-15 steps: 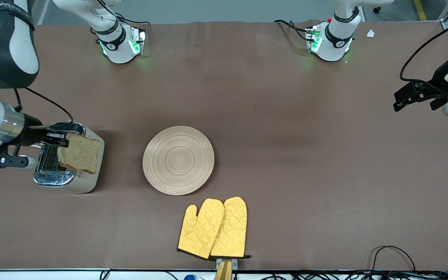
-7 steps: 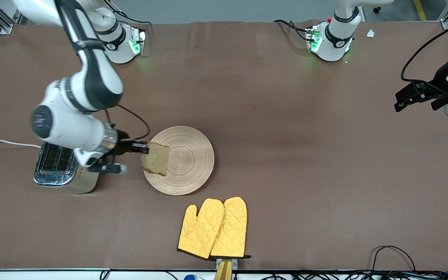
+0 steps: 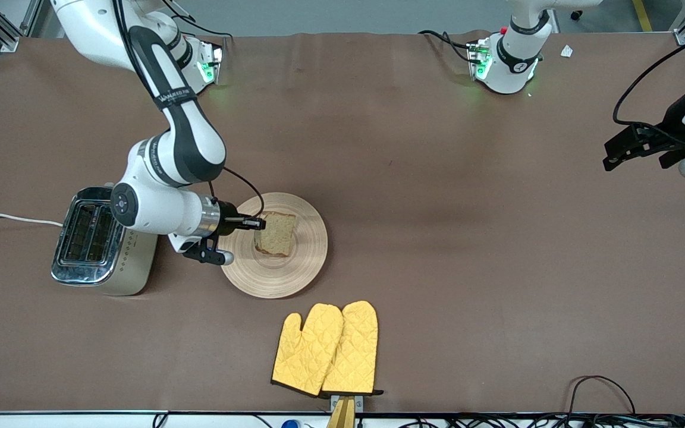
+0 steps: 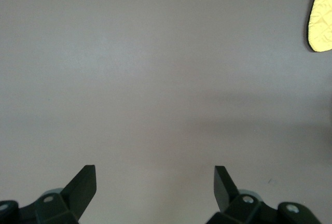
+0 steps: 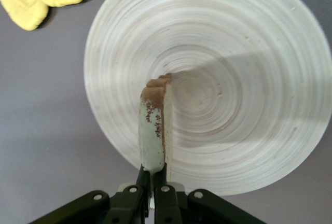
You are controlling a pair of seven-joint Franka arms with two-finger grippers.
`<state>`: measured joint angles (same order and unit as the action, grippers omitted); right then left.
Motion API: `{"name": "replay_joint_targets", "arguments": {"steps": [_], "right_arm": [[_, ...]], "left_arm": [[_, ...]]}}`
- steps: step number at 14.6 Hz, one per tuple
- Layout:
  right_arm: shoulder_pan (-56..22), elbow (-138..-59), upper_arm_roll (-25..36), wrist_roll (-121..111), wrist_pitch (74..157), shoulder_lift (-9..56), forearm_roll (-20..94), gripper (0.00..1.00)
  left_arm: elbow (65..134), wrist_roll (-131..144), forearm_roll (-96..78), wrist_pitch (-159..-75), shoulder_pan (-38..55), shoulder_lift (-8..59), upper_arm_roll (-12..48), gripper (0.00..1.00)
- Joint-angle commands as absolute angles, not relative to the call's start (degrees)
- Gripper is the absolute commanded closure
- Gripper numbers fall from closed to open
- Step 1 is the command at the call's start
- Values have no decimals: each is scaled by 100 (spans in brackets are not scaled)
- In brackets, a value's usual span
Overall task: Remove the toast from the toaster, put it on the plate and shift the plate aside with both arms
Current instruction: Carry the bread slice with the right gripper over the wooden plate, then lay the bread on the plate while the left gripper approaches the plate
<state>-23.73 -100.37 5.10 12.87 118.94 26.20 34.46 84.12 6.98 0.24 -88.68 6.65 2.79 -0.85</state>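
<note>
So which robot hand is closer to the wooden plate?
The right. The right gripper holds the toast over the plate; the left gripper waits open at the left arm's end of the table.

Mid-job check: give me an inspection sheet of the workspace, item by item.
Surface: brown table, flat.
Job's things: toast held on edge over the plate, gripped by its crust.
Clutter: toaster toward the right arm's end; yellow oven mitts nearer the front camera than the plate.
Grippers: right gripper shut on the toast; left gripper open over bare table, waiting.
Cables: white cord at the toaster; black cables at the table edge.
Surroundings: grey floor beyond the table.
</note>
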Motion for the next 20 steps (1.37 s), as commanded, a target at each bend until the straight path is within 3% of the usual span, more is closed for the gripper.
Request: {"name": "replay_joint_targets", "arguments": {"steps": [1, 12, 15, 20], "right_arm": [[-2119, -10309, 501, 784, 11944, 2566, 3595, 100], [-1548, -10872, 545, 396, 12023, 2540, 2839, 100], [-1424, -10890, 545, 316, 12024, 2558, 2830, 93], [-1643, -11013, 527, 404, 12374, 2558, 2848, 100]], "left_arm": [[8341, 738, 44, -8859, 650, 316, -70, 0], [8341, 747, 35, -8824, 659, 360, -70, 0], [8341, 756, 35, -8807, 659, 439, -70, 0], [8350, 686, 44, -8807, 659, 457, -70, 0]]}}
